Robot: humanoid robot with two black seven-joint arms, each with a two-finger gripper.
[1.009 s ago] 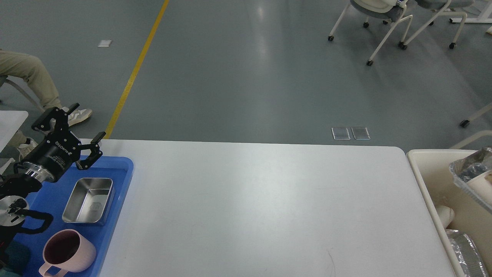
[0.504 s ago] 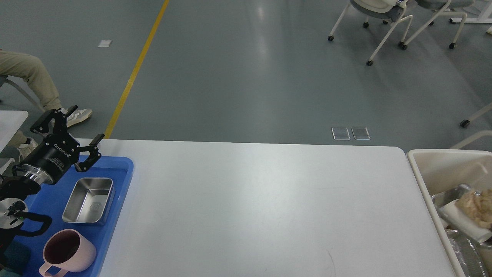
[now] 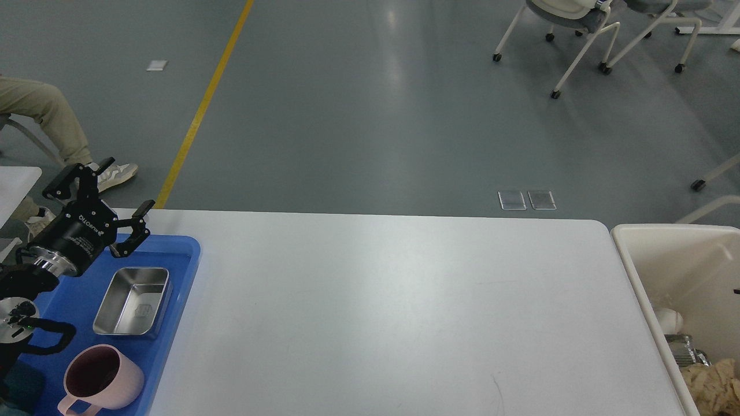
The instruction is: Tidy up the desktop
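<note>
While the smooth white rectangular desktop (image 3: 393, 312) extends bare rightward, the left gripper (image 3: 98, 193), jaws apart and empty, hovers over the blue plastic tray (image 3: 179, 254) at the desktop's left end.

Grey, smooth floor (image 3: 358, 115) filling the upper part of the view, glossy, with a pale streak of reflected light (image 3: 399, 34) running down near the top middle. Yellow painted line (image 3: 202, 110) crossing diagonally at left. Small white patch (image 3: 157, 65) left of that line. Two clear rectangular floor plates (image 3: 526, 200) side by side. White-framed chairs on black castors (image 3: 572, 40) at the upper right, with grey seats, and a further white frame leg with a castor (image 3: 714, 176) at the right edge. At far left, a seated person's leg in khaki trousers (image 3: 40, 115) and white trainers (image 3: 115, 171), beside the corner of another white table (image 3: 14, 185).
</note>
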